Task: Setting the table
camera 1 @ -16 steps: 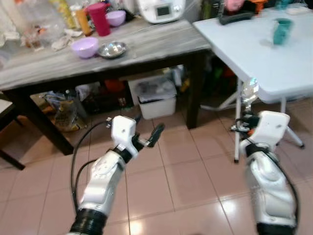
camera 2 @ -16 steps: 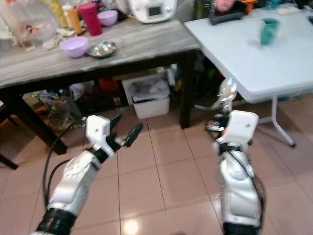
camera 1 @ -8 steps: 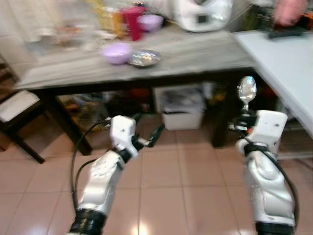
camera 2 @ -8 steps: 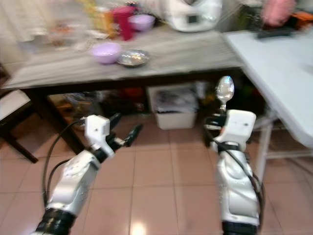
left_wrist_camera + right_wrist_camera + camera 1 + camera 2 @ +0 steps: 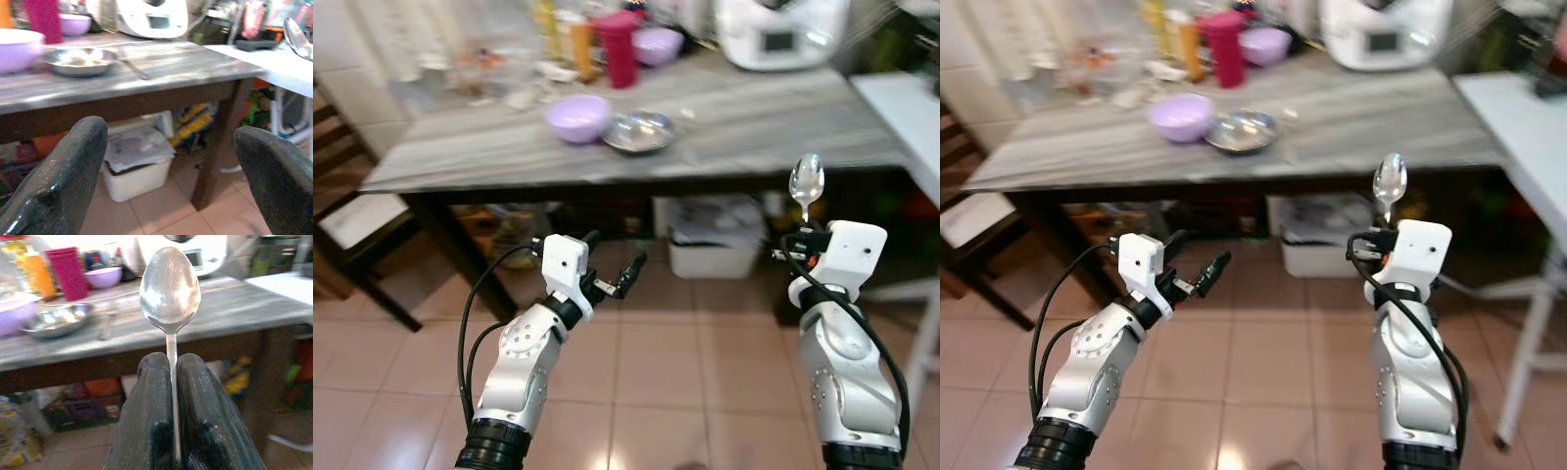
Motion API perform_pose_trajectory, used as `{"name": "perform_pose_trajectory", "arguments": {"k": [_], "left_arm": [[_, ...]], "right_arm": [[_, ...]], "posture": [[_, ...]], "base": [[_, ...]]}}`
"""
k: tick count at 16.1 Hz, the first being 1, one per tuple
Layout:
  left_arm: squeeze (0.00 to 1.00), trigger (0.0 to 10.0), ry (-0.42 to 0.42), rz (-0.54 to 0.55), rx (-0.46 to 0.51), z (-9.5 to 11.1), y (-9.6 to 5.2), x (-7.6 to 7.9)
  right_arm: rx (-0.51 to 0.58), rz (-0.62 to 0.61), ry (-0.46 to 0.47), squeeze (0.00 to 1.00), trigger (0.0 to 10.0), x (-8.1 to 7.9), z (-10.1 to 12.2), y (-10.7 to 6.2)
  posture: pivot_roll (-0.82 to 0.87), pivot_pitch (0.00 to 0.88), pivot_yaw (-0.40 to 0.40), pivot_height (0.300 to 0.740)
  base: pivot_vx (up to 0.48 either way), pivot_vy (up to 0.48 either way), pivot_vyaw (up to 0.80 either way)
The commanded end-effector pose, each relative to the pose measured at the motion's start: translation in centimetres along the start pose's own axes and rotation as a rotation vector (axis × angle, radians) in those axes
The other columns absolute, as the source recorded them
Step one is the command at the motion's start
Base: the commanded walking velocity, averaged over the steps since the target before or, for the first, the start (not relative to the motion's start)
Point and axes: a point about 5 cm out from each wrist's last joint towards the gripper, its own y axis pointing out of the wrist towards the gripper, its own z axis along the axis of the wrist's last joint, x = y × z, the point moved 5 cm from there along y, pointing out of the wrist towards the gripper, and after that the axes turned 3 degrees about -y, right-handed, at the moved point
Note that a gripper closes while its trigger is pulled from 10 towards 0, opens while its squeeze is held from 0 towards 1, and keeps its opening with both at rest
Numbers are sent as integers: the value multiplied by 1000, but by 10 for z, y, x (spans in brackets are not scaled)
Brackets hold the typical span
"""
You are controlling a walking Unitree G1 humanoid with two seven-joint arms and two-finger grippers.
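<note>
My right gripper (image 5: 168, 382) is shut on a metal spoon (image 5: 806, 183), whose bowl stands upright above the fingers, in front of the wooden table's edge. My left gripper (image 5: 612, 269) is open and empty, held over the tiled floor short of the table. On the grey wooden table (image 5: 754, 117) sit a lilac bowl (image 5: 578, 117) and a small steel dish (image 5: 640, 130) side by side, with a utensil (image 5: 133, 68) lying next to the dish. A magenta cup (image 5: 619, 48) and a second lilac bowl (image 5: 656, 44) stand farther back.
A white kitchen appliance (image 5: 781, 31) stands at the table's back right. Bottles and clutter crowd the back left. A white bin (image 5: 715, 235) and bags sit under the table. A dark chair (image 5: 352, 220) is at the left, a white folding table (image 5: 1518, 108) at the right.
The view has swung left and nearer to the wooden table, so the white folding table has slid toward the right edge. Both arms hold the same pose, spoon still gripped.
</note>
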Motion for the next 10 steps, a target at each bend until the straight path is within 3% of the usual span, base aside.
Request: {"name": "perform_pose_trajectory", "arguments": {"k": [1,6,8,10], "left_arm": [[0,10000,14,24,-9,1,-6,-9],[0,10000,7,13,-19,-3,-8,-5],[0,10000,20,37,-22,-5,-11,-6],[0,10000,57,148,-20,-4,-17,-22]], "right_arm": [[8,19,18,0,10000,-8,4,0],[2,31,23,0,10000,-11,2,1],[-8,41,24,0,10000,-16,-2,0],[-24,77,28,0,10000,-26,-7,2]], "posture": [[-342,76,102,740],[-326,72,94,740],[-308,67,82,740],[-270,70,69,740]], "base": [[352,0,-706],[355,0,-669],[169,0,0],[0,0,0]]}}
